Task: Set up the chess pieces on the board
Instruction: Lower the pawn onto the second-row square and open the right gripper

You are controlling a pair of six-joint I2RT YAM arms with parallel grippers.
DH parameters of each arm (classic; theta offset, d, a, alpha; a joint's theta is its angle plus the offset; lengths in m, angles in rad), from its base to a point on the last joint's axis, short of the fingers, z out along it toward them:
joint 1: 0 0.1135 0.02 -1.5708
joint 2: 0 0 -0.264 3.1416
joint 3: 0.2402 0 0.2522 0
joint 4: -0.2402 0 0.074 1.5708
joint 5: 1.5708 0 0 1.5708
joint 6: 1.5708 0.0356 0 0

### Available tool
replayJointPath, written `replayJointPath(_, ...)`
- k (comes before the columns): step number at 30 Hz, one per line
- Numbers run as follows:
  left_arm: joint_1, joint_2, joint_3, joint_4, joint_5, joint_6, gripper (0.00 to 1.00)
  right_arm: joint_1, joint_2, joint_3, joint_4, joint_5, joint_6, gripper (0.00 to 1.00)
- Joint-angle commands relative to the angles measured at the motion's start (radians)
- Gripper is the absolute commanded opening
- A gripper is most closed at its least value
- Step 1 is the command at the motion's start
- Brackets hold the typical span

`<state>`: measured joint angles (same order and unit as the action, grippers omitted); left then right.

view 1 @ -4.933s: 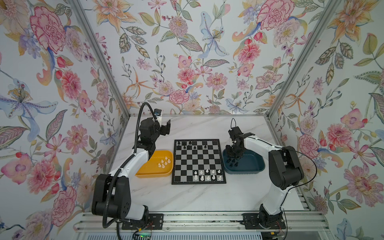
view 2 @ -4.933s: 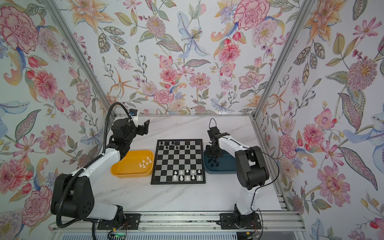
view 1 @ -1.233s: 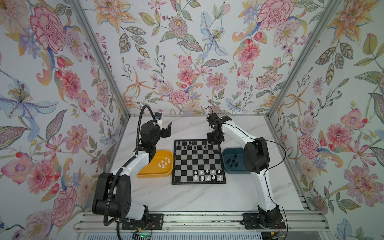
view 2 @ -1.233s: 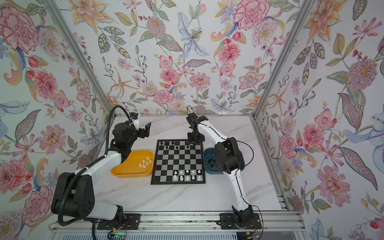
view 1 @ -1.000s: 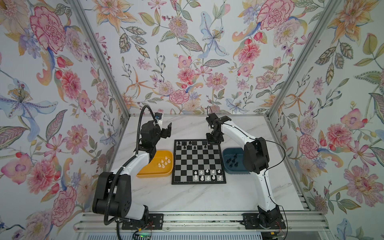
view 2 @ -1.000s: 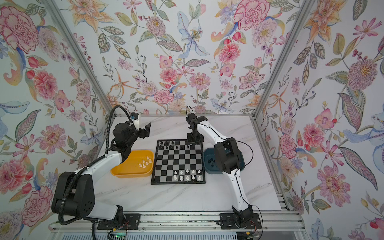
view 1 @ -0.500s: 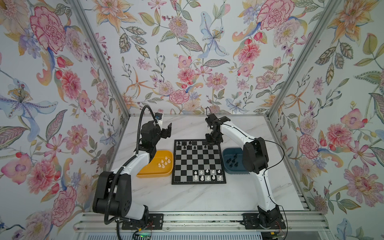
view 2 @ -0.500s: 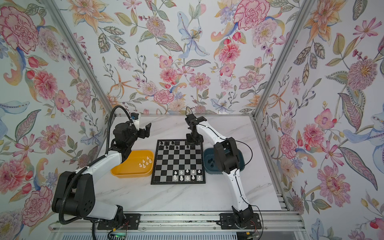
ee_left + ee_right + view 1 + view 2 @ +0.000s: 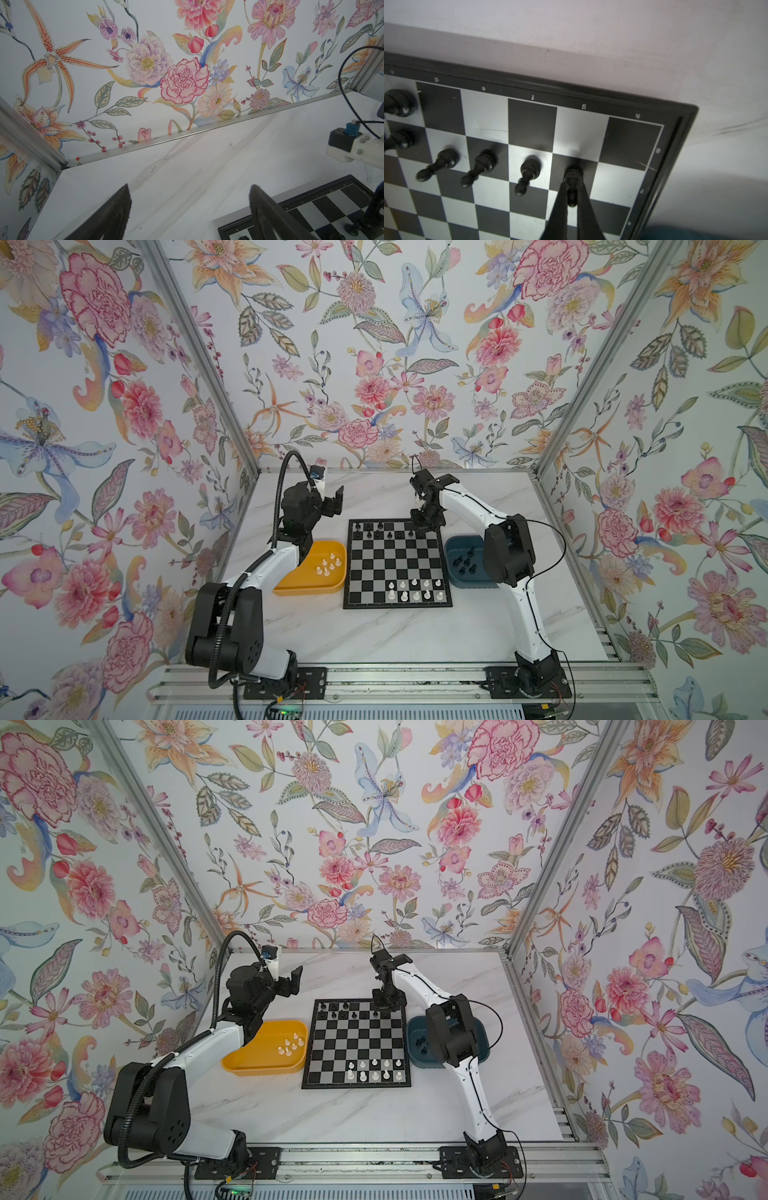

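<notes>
The right claw, in the right wrist view, was closed tight on the head of a black pawn, one finger on either side. The pawn stood upright on the dark g-file square, in the second row from the far edge of the board and in line with six other black pawns. We could not tell whether its base was fully seated. The light h square beside it was bare, and so was the back row from d to h. In the left wrist view the left claw stood wide open with nothing between its fingers, hanging above the marble table just off the board's far corner. In both top views we saw black chess pieces only on the far two rows and white chess pieces only on the near two, with many squares unfilled. More white men lay in the yellow tray left of the board, and more black men in the dark blue tray on its right. We judged the step in hand to be setting this pawn down. The next move would call for easing the fingers apart and rising straight up, so the pawn did not tip, before returning to the dark blue tray.
</notes>
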<state>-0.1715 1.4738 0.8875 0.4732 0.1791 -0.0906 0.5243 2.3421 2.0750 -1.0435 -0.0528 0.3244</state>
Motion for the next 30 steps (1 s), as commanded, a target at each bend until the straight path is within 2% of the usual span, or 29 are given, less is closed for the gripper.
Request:
replayJointPath(1,-0.002,0.010,0.005,0.013,0.006,-0.009,0.90,0.008,0.035,-0.016,-0.012,0.002,-0.005,0.08)
replayJointPath(9,-0.002,0.009,0.004,0.013,0.008,-0.011,0.90,0.013,0.016,-0.016,-0.009,0.009,-0.002,0.23)
replayJointPath(12,-0.002,0.007,0.004,0.013,0.008,-0.011,0.90,0.014,0.006,-0.012,-0.009,0.010,0.001,0.25)
replayJointPath(21,-0.002,0.001,0.001,0.014,0.011,-0.012,0.90,0.012,-0.046,-0.013,-0.009,0.025,0.008,0.29)
replayJointPath(30,-0.002,-0.009,-0.004,0.017,0.014,-0.016,0.90,-0.028,-0.184,-0.025,-0.009,0.041,0.003,0.30)
